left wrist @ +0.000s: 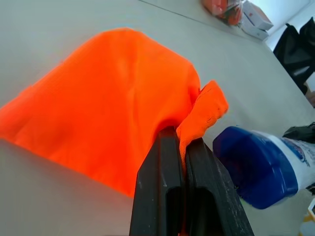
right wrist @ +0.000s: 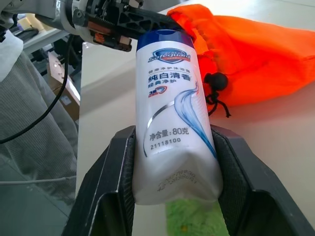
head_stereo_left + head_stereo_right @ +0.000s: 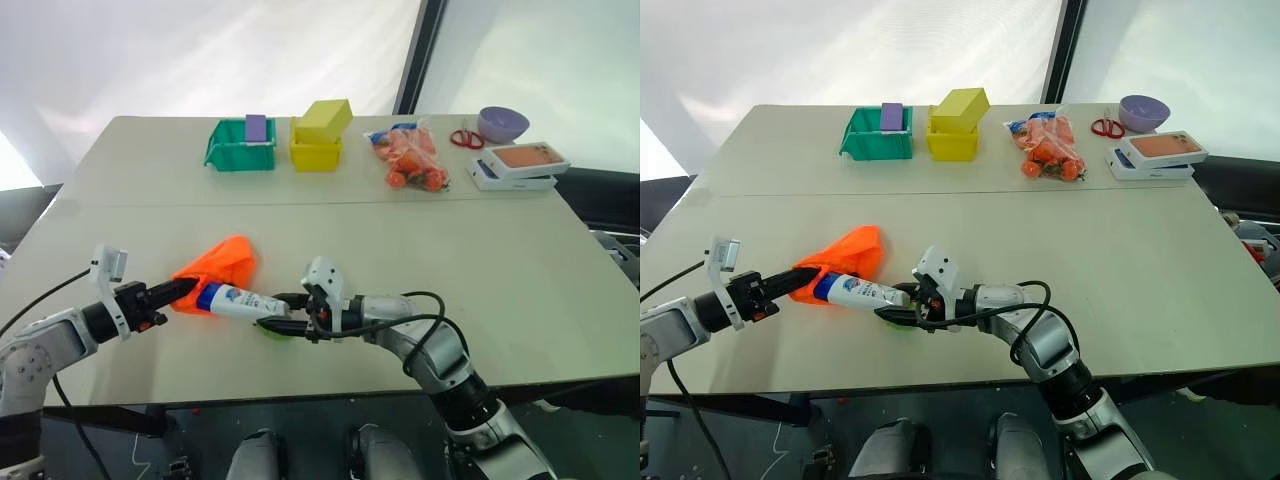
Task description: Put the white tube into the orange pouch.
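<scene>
R gripper [image 2: 174, 172] w/ two black fingers is gripping the crimped end of a small white plastic tube [image 3: 238, 301], jaws half open. Its blue cap is pointing at the soft bright orange fabric pouch [image 3: 218, 266], whose rim the L gripper [image 3: 190, 287] is pinching shut, near the table [image 3: 500, 260] front edge.

The white tube [image 2: 172, 118] is a small plastic squeeze tube with a dark blue cap, a blue logo, Chinese print and a blue-teal swirl on its label. It lies nearly level above the near part of the table, crimped flat end clamped between 2 black fingers, cap end pointing at the mouth of the orange pouch [image 3: 218, 266] and just beside its rim. The pouch is bright orange soft fabric, slumped on the tabletop, its gathered rim pinched and lifted by 2 other black fingers; a knotted black cord [image 2: 216, 93] hangs at its mouth.
</scene>
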